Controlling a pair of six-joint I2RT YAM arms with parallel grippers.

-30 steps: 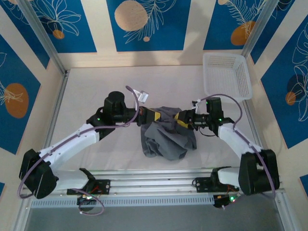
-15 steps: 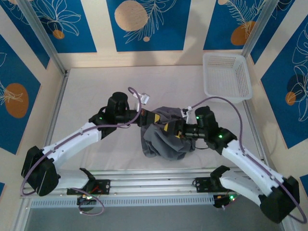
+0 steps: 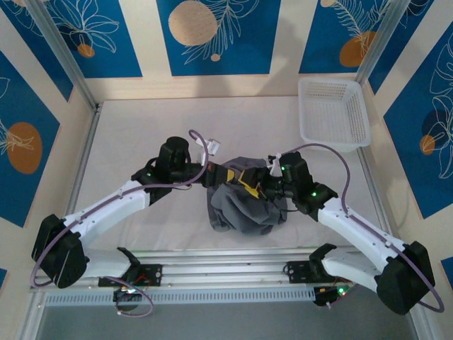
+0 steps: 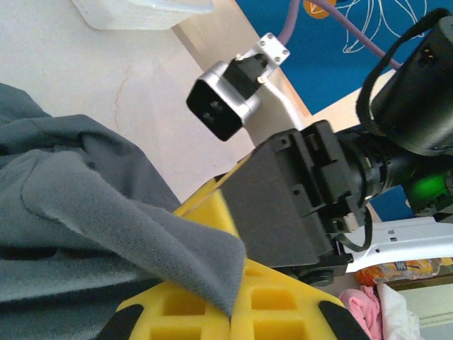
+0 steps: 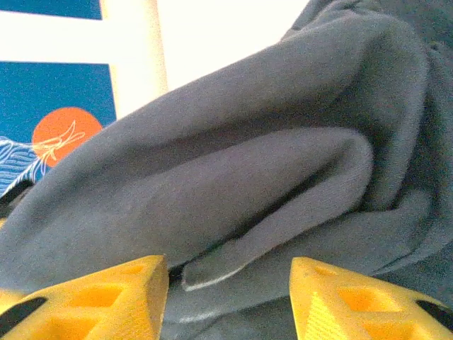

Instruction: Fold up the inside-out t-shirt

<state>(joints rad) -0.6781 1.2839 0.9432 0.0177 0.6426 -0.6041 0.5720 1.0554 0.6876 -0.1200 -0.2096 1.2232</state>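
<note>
The inside-out t-shirt (image 3: 241, 209) is a crumpled slate-grey heap at the table's middle, lifted at its far edge. My left gripper (image 3: 228, 174) is shut on a fold of it; in the left wrist view the grey cloth (image 4: 85, 191) runs down into the closed yellow fingers (image 4: 283, 312). My right gripper (image 3: 249, 183) is open just right of the left one, close against the raised cloth. In the right wrist view a folded hem of the shirt (image 5: 233, 163) lies between its spread yellow fingertips (image 5: 106, 297), untouched by either.
A white mesh basket (image 3: 333, 81) stands at the back right corner, its edge also visible in the left wrist view (image 4: 141, 10). Metal frame posts rise at both back corners. An aluminium rail (image 3: 226, 273) runs along the near edge by the arm bases.
My right arm has swung left over the shirt until its gripper sits beside the left one, and its jaws have widened a little. The left gripper has kept its hold and place.
</note>
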